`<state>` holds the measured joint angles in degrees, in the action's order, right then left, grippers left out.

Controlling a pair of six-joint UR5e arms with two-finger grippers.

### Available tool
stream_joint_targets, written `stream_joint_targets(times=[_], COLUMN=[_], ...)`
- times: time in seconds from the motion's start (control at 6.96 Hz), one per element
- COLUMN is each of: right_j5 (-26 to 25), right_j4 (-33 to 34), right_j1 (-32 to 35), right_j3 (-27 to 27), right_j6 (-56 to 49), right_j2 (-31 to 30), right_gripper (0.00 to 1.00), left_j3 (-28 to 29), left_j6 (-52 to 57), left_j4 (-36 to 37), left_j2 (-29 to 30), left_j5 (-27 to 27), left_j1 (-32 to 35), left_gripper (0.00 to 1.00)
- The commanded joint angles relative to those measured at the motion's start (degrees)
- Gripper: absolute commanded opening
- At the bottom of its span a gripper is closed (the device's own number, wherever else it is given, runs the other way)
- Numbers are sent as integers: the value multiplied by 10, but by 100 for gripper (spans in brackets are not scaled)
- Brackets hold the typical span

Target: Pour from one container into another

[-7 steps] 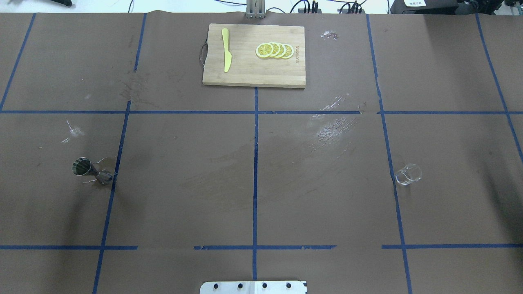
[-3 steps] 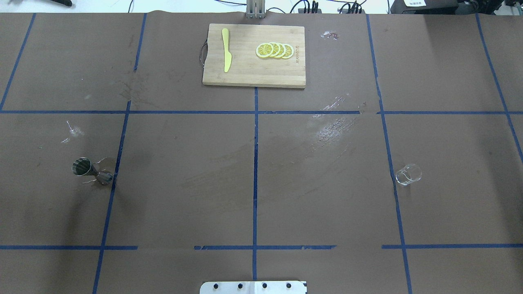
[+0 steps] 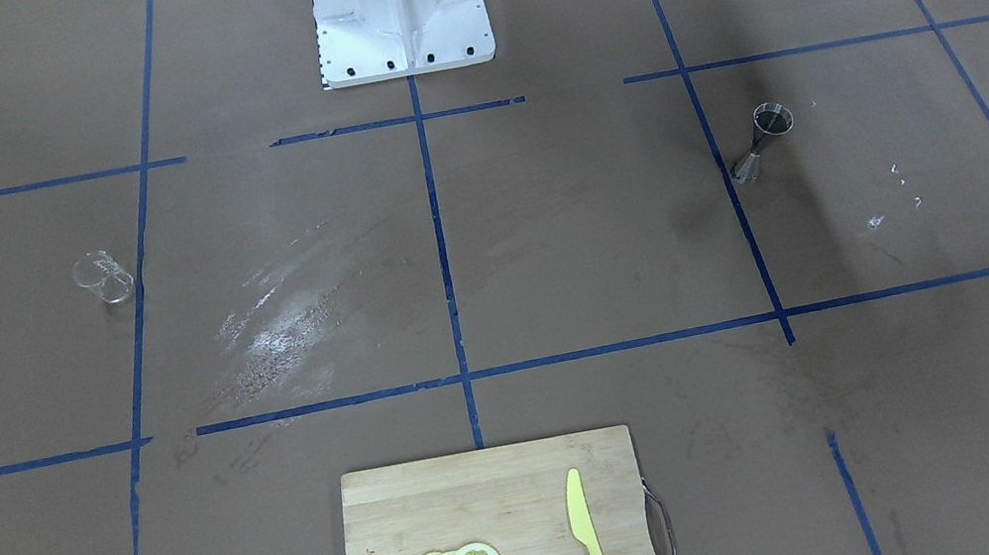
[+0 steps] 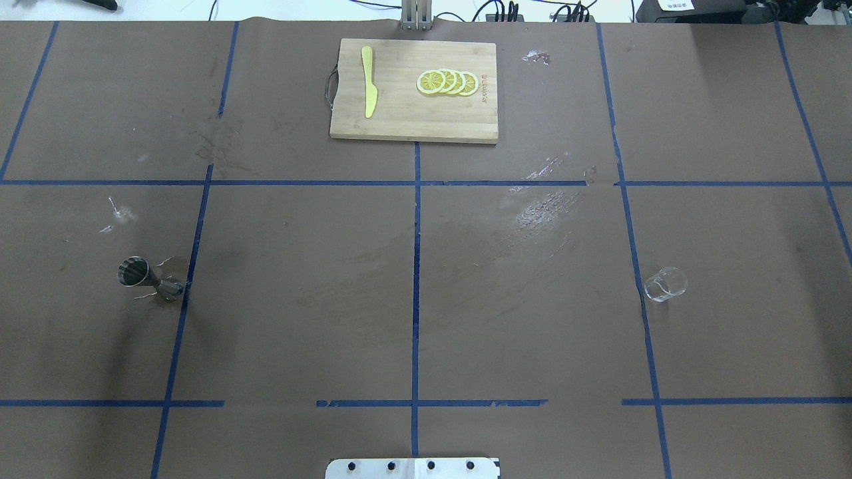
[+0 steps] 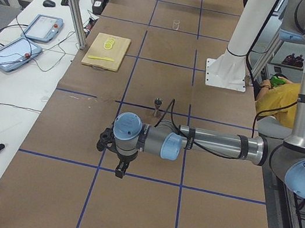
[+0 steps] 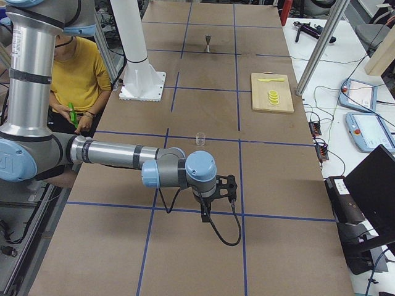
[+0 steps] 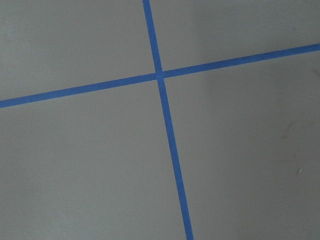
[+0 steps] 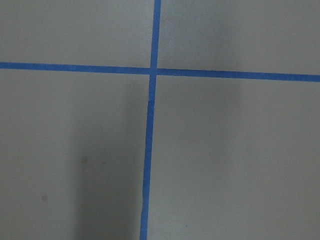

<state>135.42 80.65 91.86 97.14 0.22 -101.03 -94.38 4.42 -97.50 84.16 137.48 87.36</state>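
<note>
The clear glass cup [image 4: 665, 284] stands upright on the brown table at the right, but at the left in the front view [image 3: 102, 277]. The steel jigger [image 4: 148, 279] stands upright at the left, on a blue tape line [image 3: 763, 140]. Neither gripper touches either. My left gripper [image 5: 120, 170] hangs over the table's left end, well away from the jigger [image 5: 157, 106]. My right gripper [image 6: 205, 214] hangs over the right end, short of the cup [image 6: 200, 139]. Both show only in the side views, so I cannot tell whether they are open or shut. The wrist views hold only tape lines.
A wooden cutting board [image 4: 413, 126] at the far middle carries lemon slices [image 4: 447, 82] and a yellow knife [image 4: 368, 81]. The robot's white base [image 3: 398, 2] sits at the near middle. A person in a yellow shirt [image 6: 74, 80] sits behind the robot.
</note>
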Motion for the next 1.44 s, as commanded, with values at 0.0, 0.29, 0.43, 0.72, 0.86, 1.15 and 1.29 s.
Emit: stream_joint_targets(times=[0.0, 0.29, 0.43, 0.72, 0.86, 1.15, 1.29], right_j5=[5, 7, 16, 20, 20, 20, 20], right_j4=[1, 3, 2, -1, -1, -2, -2], right_j1=[1, 1, 1, 1, 1, 1, 1], right_j3=[1, 2, 1, 2, 4, 2, 2], right_j6=[-1, 0, 0, 0, 0, 0, 0], right_j2=[-2, -2, -8, -9, -9, -6, -6], right_gripper=[100, 100, 100, 100, 100, 100, 100], left_j3=[-9, -5, -7, -12, -12, -13, -18], left_j6=[2, 2, 2, 3, 3, 3, 3], left_j4=[-3, -2, -2, -7, -8, -9, -9], left_j2=[1, 7, 9, 14, 14, 13, 7], left_j5=[2, -2, -5, -5, -4, -5, -5], left_j1=[3, 2, 2, 2, 2, 3, 4], left_gripper=[100, 100, 100, 100, 100, 100, 100])
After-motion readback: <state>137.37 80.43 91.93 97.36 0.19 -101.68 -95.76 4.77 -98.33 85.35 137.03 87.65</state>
